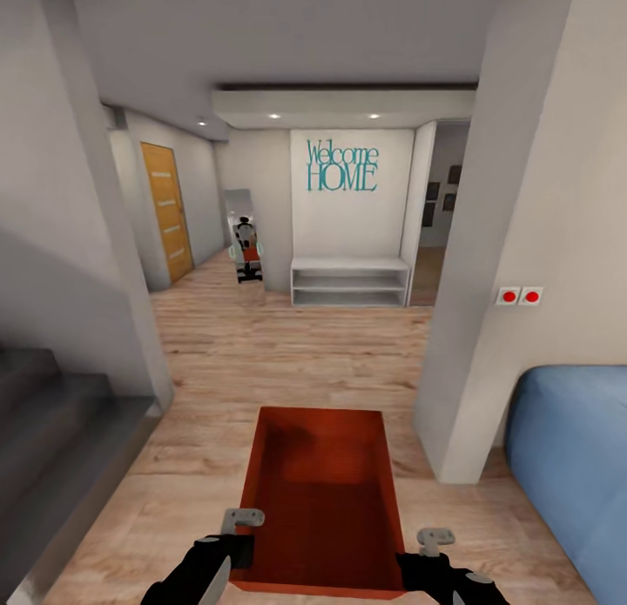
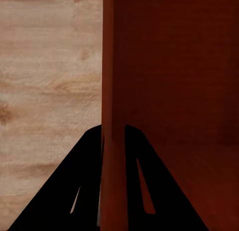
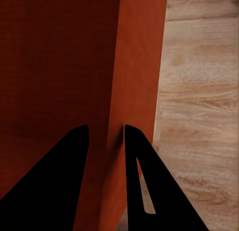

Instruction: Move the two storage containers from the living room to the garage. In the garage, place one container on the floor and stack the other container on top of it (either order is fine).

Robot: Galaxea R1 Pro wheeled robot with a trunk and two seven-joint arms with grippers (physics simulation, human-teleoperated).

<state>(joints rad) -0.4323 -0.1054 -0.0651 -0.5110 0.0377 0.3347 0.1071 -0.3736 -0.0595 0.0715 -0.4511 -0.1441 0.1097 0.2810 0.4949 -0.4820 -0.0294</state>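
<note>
The orange box hung low in front of the robot, its long axis pointing ahead down the hallway. The left pincer was clamped on the box's left wall and the right pincer on its right wall, each with one finger inside and one outside. Ahead lay open wood floor. A staircase flanked the left, a wall corner and blue couch the right, narrowing the passage. A white shelf stood at the far end.
</note>
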